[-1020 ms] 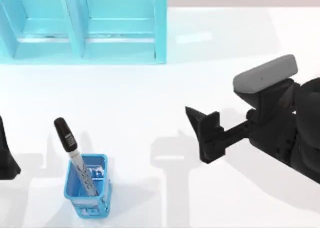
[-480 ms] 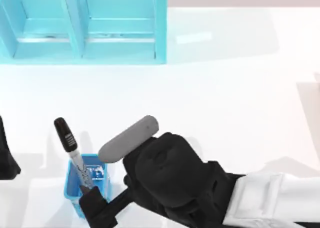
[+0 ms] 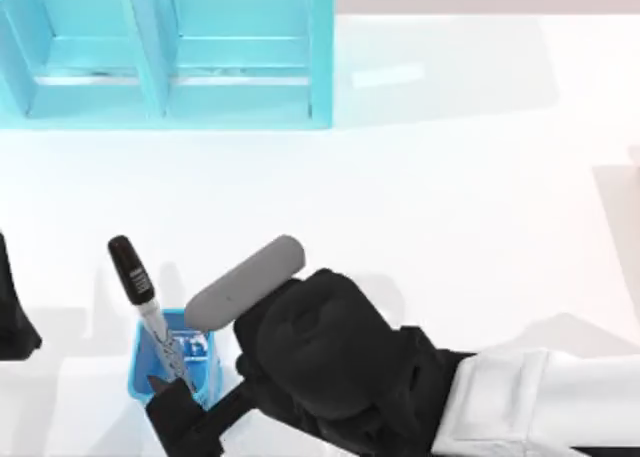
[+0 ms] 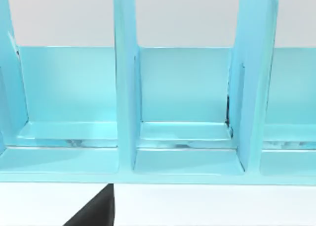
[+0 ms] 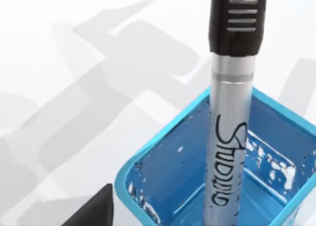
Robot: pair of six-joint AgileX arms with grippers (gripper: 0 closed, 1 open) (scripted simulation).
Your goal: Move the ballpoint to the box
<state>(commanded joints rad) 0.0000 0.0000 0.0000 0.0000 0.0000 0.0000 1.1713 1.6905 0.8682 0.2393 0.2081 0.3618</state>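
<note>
Right arm [image 3: 400,387] reaches in from the tabletop's right edge across the front, toward the front-left corner. Right fingers [image 3: 172,409] sit at the front side of the crate [image 3: 203,349], tips at its rim just below the ballpoint [image 3: 146,302]. Can't tell from these views whether they're spread or clamped; contact with the ballpoint isn't visible either.

Ballpoint stands in the crate, tilted, black cap leaning toward the tabletop's back-left, lower end down inside. In the right wrist view the ballpoint [image 5: 231,102] shows a silvery barrel with dark script, black ribbed cap above, and its lower end cut off by the bottom edge of the view. One dark fingertip [image 5: 94,211] shows just outside the crate wall, apart from the barrel.

Crate is small, blue, open-topped, near the front-left corner of the tabletop [image 3: 450,197].

Box [image 3: 165,52] is the large light-blue unit with upright dividers along the back-left edge, well apart from the crate. The left wrist view faces the box [image 4: 177,112]: open compartments separated by vertical walls.

Left arm is parked at the left edge; its fingers [image 3: 12,317] are a dark shape there, state can't be told.
</note>
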